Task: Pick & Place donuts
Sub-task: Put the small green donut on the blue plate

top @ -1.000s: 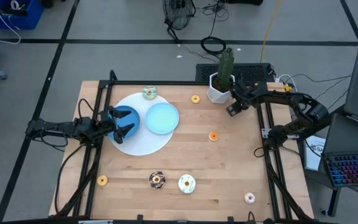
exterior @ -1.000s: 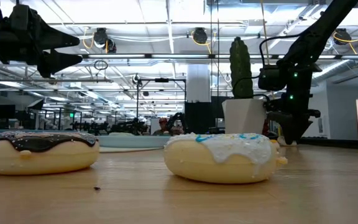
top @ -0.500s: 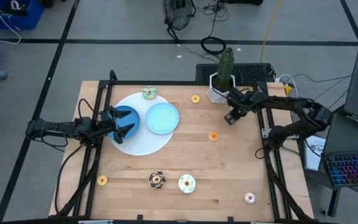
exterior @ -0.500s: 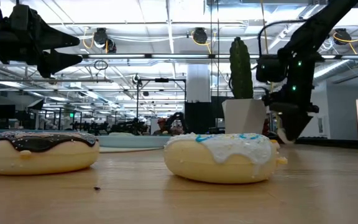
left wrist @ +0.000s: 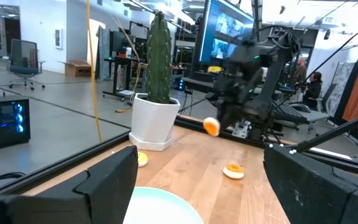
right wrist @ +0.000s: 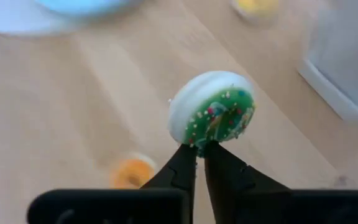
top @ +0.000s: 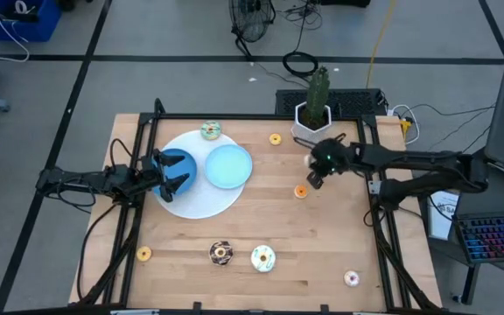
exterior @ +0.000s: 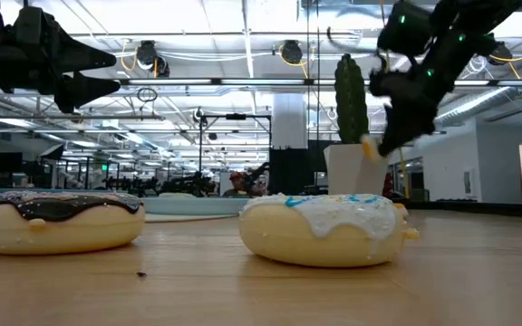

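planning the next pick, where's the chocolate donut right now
In the high view the chocolate donut lies near the table edge at the picture's bottom, just left of the white-iced donut; a small orange donut sits farther left.

Grey floor [top: 191, 79] crossed by dark lines; ceiling lights [exterior: 198, 23] glow over desks

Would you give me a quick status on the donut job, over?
Right claw shut on green-iced donut, held above table. Left claw open, waiting over dark blue bowl. Orange donut on table beside right claw.
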Controlling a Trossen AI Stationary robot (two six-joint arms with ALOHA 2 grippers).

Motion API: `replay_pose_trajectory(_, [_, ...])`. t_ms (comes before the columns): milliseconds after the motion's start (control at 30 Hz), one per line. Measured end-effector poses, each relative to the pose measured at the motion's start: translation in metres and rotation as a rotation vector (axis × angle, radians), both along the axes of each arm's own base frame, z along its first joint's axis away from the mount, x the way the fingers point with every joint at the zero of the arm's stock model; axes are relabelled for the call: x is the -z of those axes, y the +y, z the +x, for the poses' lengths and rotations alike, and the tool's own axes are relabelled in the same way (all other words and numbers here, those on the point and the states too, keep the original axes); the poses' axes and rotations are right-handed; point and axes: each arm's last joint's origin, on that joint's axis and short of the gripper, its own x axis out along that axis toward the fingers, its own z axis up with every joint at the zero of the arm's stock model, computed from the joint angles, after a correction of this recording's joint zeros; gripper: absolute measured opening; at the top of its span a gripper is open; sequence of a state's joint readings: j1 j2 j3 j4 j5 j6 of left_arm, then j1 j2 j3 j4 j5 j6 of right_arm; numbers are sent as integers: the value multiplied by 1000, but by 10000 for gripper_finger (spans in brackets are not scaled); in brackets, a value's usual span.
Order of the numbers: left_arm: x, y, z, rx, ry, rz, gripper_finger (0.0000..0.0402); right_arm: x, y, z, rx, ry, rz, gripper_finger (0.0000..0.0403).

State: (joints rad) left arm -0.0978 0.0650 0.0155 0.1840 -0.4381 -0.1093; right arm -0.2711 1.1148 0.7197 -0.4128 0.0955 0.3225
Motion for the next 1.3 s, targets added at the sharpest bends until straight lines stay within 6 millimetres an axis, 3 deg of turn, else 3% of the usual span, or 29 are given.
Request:
replay_pose_trajectory(200, [0, 0, 0, 0, 0, 0, 344, -20, 26, 31, -195, -288, -111, 3])
replay_pose_trajectory(333, [0, 0, 0, 0, 0, 0, 345, -33, 29, 54, -302, -375, -135, 1])
replay_pose_trajectory(667, [0, 0, 0, 0, 0, 0, 345, -72, 19, 139, -456, -290, -260, 0])
replay_pose_trajectory(900, [0, 0, 0, 0, 0, 0, 345, -104, -1, 194, -513, -193, -334, 0])
replay_pose_trajectory(1133, [0, 0, 0, 0, 0, 0, 345, -127, -17, 223, -534, -170, -385, 0])
replay_pose_trajectory(1300, [0, 0, 0, 0, 0, 0, 344, -149, -21, 226, -534, -209, -426, 0])
